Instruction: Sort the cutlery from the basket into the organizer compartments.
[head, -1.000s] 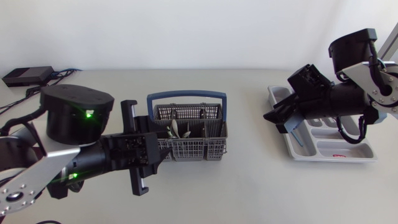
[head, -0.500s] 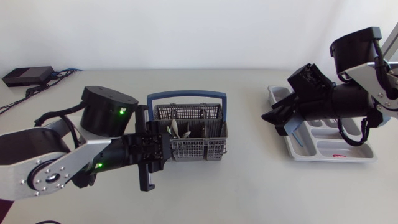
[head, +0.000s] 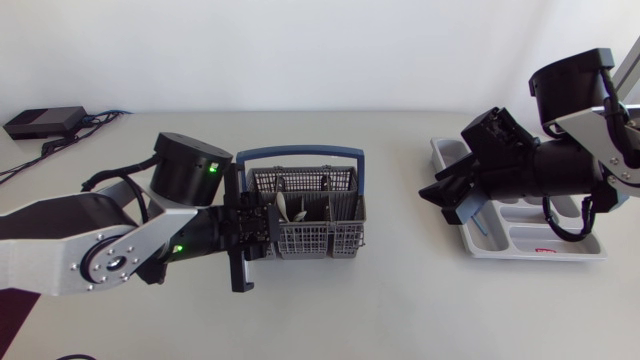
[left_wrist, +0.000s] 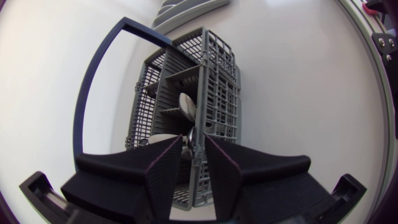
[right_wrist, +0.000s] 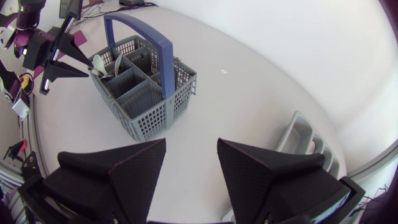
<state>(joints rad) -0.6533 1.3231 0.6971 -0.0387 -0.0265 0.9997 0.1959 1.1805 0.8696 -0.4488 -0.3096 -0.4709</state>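
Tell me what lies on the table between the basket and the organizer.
Nothing lies there. The head view shows bare table between the basket and the organizer; only the right gripper hangs above it, near the organizer.

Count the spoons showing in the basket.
2. Both stand bowl-up at the basket end nearest the left hand: the first spoon closest to it, the second spoon just beside, toward the basket's middle. Others may be hidden behind the walls.

Grey lattice plastic basket (head: 310, 242): matt. Its blue handle (head: 300, 153): smooth. Spoon bowls (left_wrist: 186, 104): polished metal. Pale-grey plastic organizer tray (head: 535, 252): glossy.
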